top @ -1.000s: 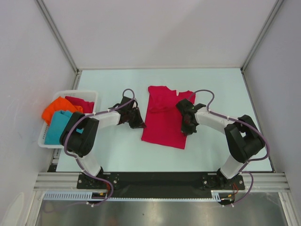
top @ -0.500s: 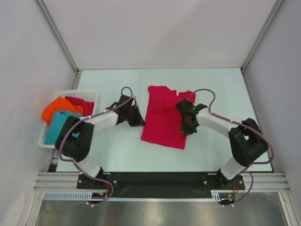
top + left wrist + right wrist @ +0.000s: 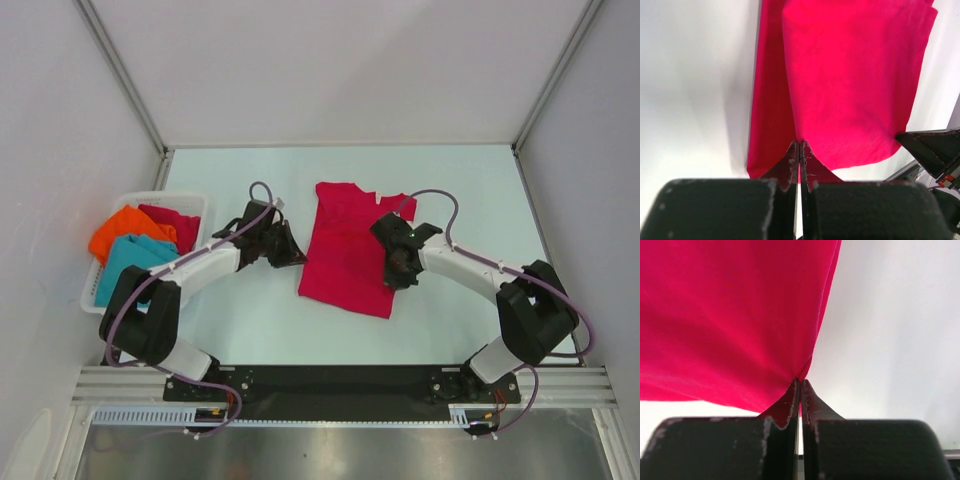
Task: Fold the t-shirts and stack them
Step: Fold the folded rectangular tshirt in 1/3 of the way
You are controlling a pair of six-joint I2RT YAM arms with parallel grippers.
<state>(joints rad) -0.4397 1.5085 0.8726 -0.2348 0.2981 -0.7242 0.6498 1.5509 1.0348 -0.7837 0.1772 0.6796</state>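
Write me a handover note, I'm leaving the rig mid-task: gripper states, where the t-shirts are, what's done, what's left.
Left gripper: shut on the left edge of the spread red t-shirt.
Right gripper: shut on its right edge.
Orange t-shirt, teal t-shirt and second red t-shirt: bunched in the basket.
Done: one layer folded over; nothing stacked.
Left: finish this fold, fold the others, stack all.

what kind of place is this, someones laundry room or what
Most likely a robotics lab test cell, not a home: a plain white table walled by blank panels on metal framing, two arms bolted to its near edge, both pinching a crimson t-shirt.
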